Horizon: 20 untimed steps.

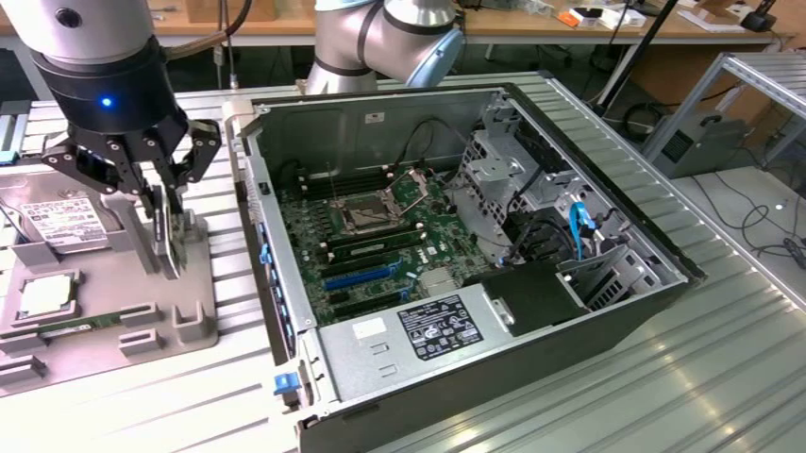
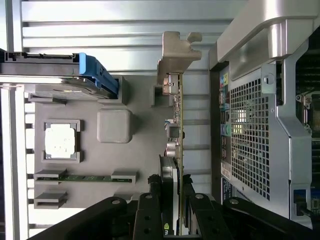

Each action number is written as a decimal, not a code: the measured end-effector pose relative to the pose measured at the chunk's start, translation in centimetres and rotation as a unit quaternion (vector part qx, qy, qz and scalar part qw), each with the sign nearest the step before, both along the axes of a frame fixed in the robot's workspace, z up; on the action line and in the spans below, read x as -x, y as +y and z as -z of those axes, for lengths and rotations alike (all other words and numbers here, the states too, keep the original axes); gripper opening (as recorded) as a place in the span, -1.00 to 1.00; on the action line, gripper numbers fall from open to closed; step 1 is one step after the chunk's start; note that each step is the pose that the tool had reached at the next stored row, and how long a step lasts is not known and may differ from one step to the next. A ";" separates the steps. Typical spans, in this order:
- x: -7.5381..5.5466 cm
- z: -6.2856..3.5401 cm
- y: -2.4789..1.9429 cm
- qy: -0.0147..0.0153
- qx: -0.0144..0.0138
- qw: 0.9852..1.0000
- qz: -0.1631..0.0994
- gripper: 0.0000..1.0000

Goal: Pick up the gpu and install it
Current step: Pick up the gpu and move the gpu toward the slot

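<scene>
the gripper (image 1: 169,247) hangs over a grey parts tray (image 1: 189,326) at nine o'clock from the open computer case (image 1: 377,102) in the exterior view. it is clamped on the gpu (image 2: 175,125), one finger against each face. the gpu is held on edge in the air above the tray, parallel to the case's rear panel and just beside it, with its pale bracket (image 2: 175,55) at the end away from the gripper. in the tray, a hard drive (image 1: 63,222) lies at nine o'clock from the gripper and a processor (image 1: 44,297) at seven. the ribbed metal tabletop (image 1: 705,377) carries everything.
</scene>
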<state>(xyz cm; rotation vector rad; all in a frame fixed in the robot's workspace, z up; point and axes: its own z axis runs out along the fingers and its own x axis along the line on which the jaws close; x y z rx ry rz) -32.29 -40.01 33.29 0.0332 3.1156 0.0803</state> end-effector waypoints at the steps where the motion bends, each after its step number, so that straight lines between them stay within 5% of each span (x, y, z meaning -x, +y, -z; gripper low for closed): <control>1: 0.0 -0.09 0.00 0.000 0.000 1.000 0.000 -0.46; 8: -0.1 -0.79 0.00 0.001 -0.001 1.000 0.000 -0.46; 11: -0.2 -0.78 -0.01 0.016 -0.001 1.000 0.000 -0.46; 13: -0.2 -0.85 -0.01 0.016 0.000 1.000 0.000 -0.46; 17: -0.2 -0.89 -0.02 0.016 0.006 1.000 0.000 -0.46; 20: -0.2 -1.15 -0.01 0.016 0.007 1.000 0.000 -0.46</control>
